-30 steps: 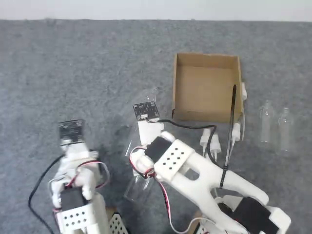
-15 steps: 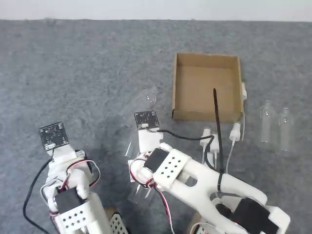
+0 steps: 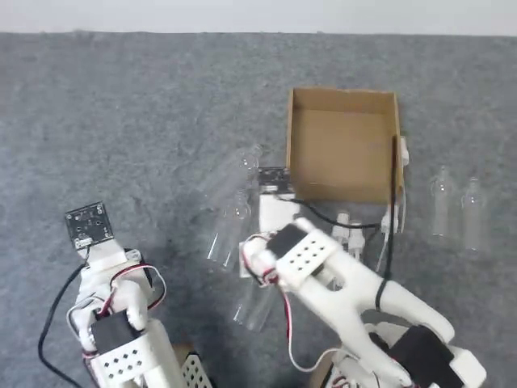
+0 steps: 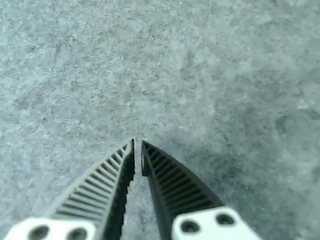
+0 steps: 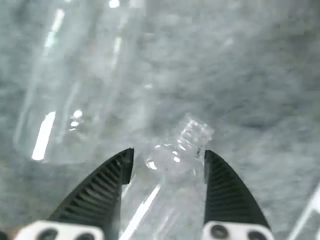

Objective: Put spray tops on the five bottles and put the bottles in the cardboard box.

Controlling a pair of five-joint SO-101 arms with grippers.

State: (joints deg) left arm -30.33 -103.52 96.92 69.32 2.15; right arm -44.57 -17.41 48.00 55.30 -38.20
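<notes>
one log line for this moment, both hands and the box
left hand shut, over bare carpet | right hand closed on neck end of lying bottle | cardboard box: no bottles in | bottles right of box uncapped

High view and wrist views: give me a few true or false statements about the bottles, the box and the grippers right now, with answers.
1. The box is empty. True.
2. Two bottles lie to the right of the box. True.
3. The left gripper is open. False: it is shut on nothing, over bare carpet.
4. The right gripper hangs over the box. False: it is closed on the neck end of a lying bottle that has no top on its neck.
</notes>
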